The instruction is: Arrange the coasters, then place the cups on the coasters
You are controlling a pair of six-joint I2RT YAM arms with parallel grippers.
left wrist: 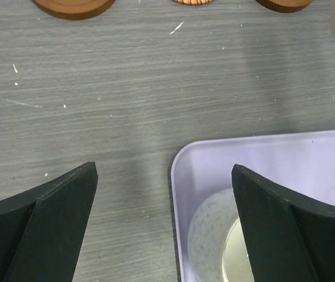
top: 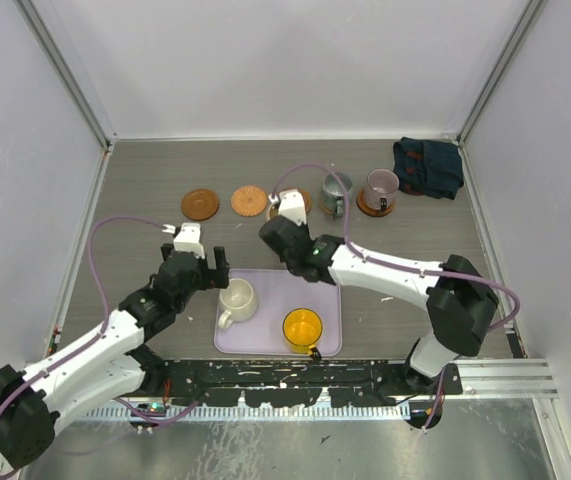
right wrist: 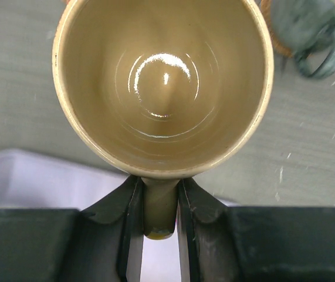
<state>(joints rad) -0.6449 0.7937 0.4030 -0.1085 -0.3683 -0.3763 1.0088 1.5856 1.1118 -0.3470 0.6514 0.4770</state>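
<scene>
Grey wood-grain bench point(top: 145, 190), white walls on 3 sides. A row of round brown wooden coasters point(top: 200, 204) runs along the far side:
- 2 bare at left
- 1 partly hidden behind the right arm
- 1 under the grey-green handled cup point(top: 335, 193)
- 1 under the translucent mauve cup point(top: 380, 185)

Lavender rectangular tray point(top: 270, 342) near the arm bases carries the cream-white cup point(top: 237, 298) and the yellow-orange cup point(top: 303, 327).

Right pincer point(right wrist: 158, 191) pinches the handle of the tan-beige cup point(right wrist: 164, 88), just beyond the tray's far edge, near the grey-green cup. Left pincer point(left wrist: 164, 170) is spread wide and holds nothing, over the tray's left rim beside the cream-white cup.

Dark blue cloth point(top: 428, 167) at far right.
</scene>
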